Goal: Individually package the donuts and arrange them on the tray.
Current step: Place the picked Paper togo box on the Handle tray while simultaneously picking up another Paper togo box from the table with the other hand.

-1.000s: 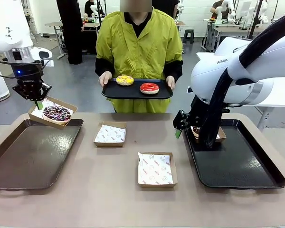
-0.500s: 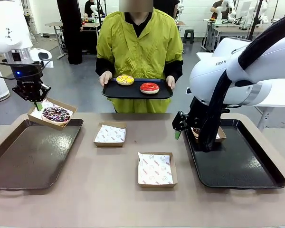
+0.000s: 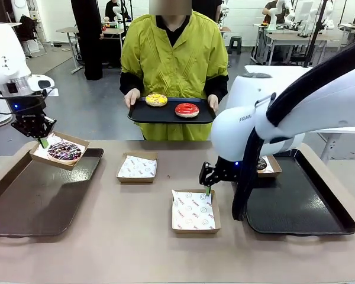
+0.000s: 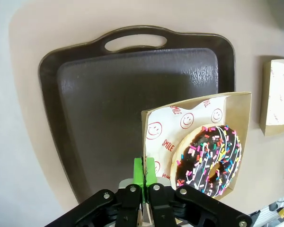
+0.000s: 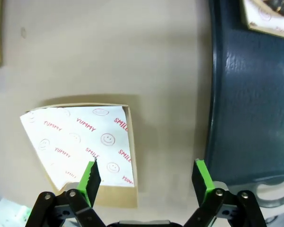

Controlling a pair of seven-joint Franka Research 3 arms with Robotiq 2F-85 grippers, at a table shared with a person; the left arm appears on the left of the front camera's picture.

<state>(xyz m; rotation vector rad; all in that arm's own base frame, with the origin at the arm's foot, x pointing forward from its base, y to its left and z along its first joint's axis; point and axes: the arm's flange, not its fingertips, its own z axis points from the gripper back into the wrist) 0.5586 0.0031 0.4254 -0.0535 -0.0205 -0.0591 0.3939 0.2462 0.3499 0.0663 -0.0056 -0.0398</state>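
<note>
Left tool is clamped tight on the box edge, sprinkle donut sitting in it just past the tips. Right tool gapes wide, holding nothing, empty box below it.

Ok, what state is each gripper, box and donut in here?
Left gripper: shut on the edge of the sprinkled donut's box.
Sprinkled donut: boxed, held over the left tray.
Right gripper: open, empty, by the near empty box.
Far empty box: on the table, unfilled.
Dark donut: boxed, on the right tray.
Yellow donut, red donut: unboxed, on the person's tray.
</note>
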